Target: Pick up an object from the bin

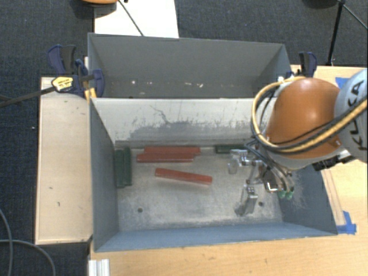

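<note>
Robotics lab: KUKA arm (302, 119) over grey metal bin (184, 59), carpet floor (34, 16).

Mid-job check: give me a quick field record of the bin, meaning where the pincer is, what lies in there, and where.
pincer: low in the bin, view's right, about midway between the back and front walls
open or shut: cannot tell
nearest: small green bit, just right of it; kind unclear
red-brown bar: mid floor, slanted
red-brown block: along the back wall, behind the bar
dark green block: against the left wall
small dark green piece: at the back wall, right of the red-brown block
</note>
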You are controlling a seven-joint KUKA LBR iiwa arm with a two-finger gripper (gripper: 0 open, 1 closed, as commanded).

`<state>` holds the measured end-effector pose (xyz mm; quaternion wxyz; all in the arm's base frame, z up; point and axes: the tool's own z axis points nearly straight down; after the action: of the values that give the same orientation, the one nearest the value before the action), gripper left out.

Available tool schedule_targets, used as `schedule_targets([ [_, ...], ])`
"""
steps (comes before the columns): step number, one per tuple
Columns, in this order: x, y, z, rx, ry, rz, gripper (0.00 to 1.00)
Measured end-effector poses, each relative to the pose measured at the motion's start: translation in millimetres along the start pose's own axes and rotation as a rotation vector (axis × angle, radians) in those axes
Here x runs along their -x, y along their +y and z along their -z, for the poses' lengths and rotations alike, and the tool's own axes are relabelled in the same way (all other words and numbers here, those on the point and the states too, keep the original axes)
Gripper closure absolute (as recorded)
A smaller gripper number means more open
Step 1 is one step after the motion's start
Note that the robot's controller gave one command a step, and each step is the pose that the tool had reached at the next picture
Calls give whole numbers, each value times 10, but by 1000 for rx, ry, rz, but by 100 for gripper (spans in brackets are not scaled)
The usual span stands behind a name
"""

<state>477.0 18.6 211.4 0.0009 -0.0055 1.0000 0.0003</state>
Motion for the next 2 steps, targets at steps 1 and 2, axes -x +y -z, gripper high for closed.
schedule_targets([
  [1, 0, 0, 0, 0, 0, -1, 100],
  [2, 0, 0, 0, 0, 0, -2, 0],
])
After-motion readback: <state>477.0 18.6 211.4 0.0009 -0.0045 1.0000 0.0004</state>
